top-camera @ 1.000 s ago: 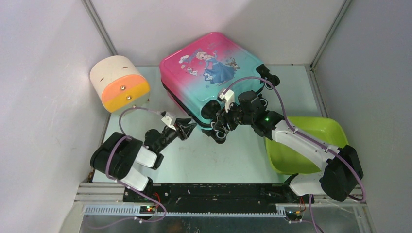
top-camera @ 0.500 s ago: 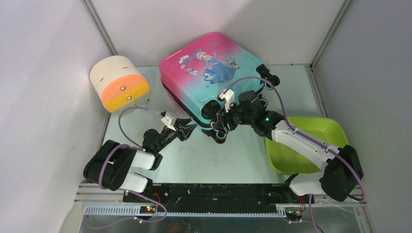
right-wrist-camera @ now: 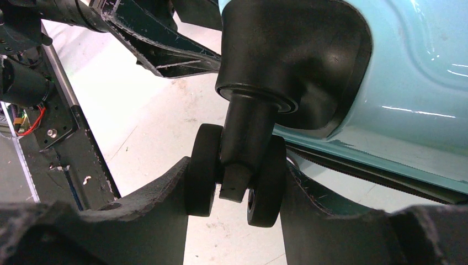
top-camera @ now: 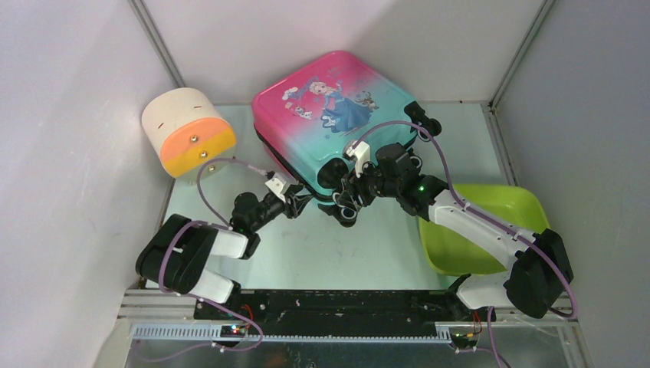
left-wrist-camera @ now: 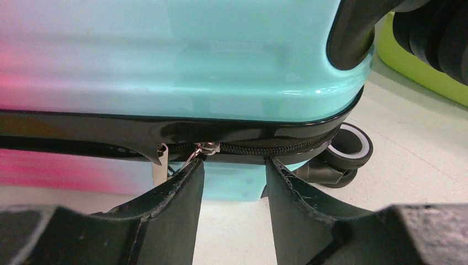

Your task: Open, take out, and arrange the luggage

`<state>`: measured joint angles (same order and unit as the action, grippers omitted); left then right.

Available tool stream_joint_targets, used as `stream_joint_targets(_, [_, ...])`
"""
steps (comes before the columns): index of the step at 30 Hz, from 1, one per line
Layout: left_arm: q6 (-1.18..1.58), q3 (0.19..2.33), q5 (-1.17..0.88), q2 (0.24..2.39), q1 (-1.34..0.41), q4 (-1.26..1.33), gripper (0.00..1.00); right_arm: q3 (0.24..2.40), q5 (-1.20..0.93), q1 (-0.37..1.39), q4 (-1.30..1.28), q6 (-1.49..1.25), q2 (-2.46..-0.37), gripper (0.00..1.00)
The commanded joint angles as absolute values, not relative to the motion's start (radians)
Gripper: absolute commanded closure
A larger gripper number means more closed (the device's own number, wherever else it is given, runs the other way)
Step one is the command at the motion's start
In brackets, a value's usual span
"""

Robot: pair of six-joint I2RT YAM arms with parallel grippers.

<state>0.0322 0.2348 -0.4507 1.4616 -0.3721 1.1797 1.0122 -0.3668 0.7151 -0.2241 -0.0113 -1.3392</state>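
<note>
The luggage (top-camera: pixel 329 100), a pink-to-teal hard shell with a princess print, lies flat and zipped at the back of the table. My left gripper (top-camera: pixel 300 201) is at its near side. In the left wrist view that gripper (left-wrist-camera: pixel 234 161) is open at the black zipper seam. Its left fingertip touches the metal zipper pull (left-wrist-camera: pixel 207 148), and nothing is between the fingers. My right gripper (top-camera: pixel 346 208) is at the near corner of the luggage (right-wrist-camera: pixel 419 72). There the gripper (right-wrist-camera: pixel 237 165) is shut on the black twin caster wheel (right-wrist-camera: pixel 204 165).
A cream-and-orange cylinder (top-camera: pixel 188 130) lies at the back left against the wall. A lime-green tub (top-camera: pixel 490 222) sits right of the luggage, under my right arm. Side walls close in on both sides, and another luggage wheel (left-wrist-camera: pixel 350 149) rests on the table.
My left arm has moved only a little at the suitcase's zipper seam, and its jaws have spread slightly. The right arm and the suitcase have not moved.
</note>
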Motion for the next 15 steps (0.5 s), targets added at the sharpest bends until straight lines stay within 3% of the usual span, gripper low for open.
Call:
stream_joint_targets(1, [-0.059,0.29,-0.434,1.496,-0.377,1.173,0.49,1.017,-0.435,0.725,-0.187,0.046,-1.348,1.0])
stream_joint_targets(8, [-0.063,0.292,-0.433,1.511,-0.378,1.18,0.5,1.017,-0.431,0.724,-0.186,0.047,-1.354,1.0])
stream_joint_targets(15, [-0.024,0.242,-0.386,1.381,-0.377,1.136,0.51,1.017,-0.427,0.725,-0.183,0.046,-1.356,1.0])
